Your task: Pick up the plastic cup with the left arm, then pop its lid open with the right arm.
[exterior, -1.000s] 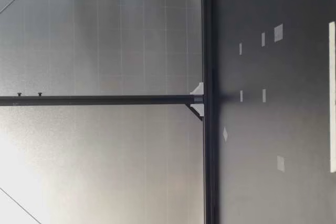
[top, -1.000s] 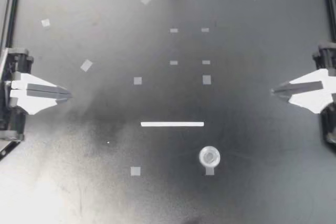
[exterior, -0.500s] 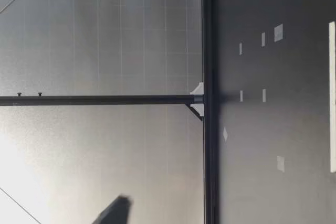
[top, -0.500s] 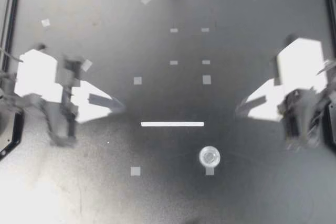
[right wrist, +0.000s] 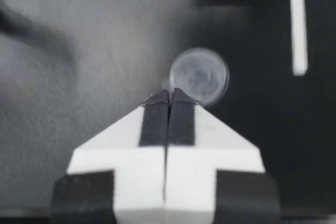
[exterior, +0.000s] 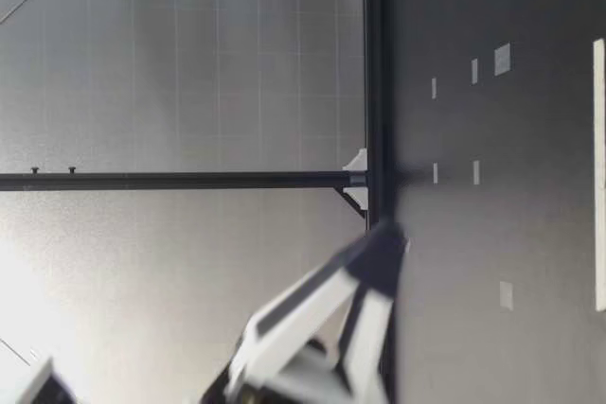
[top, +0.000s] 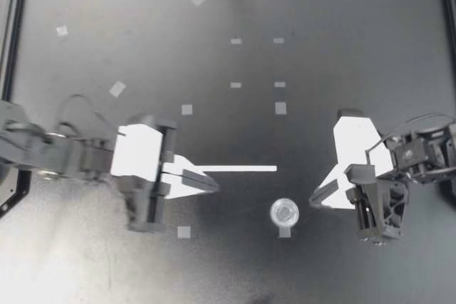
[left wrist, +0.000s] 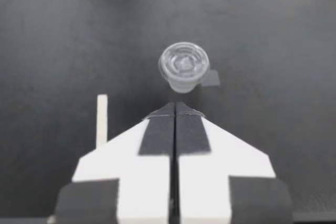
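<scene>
The left gripper is found with its fingers pressed together and nothing between them. The right gripper is likewise closed tight and empty, as both wrist views confirm. The clear cup stands upright on the black table, between the two grippers and held by neither. It is near the right gripper, just ahead of its tips, while the left gripper is pointed at it from farther off. The step in hand is judged to be an approach to the cup. For this to be done well, the fingers of the gripper used should be parted before the cup is reached, since closed tips would only push so light a thing along or tip it over. The fingers should be set on two opposite sides of the wall, below the rim, and closed gently, as thin clear plastic is likely to buckle. Only one gripper should be advanced at a time, both being aimed at the same spot from opposite sides. A white strip is laid flat, one end hidden beneath the left gripper in the top view. A tape square lies against the cup's base, and further tape markers are scattered well apart. All lie flat, and no obstruction between either gripper and the cup is noted.
</scene>
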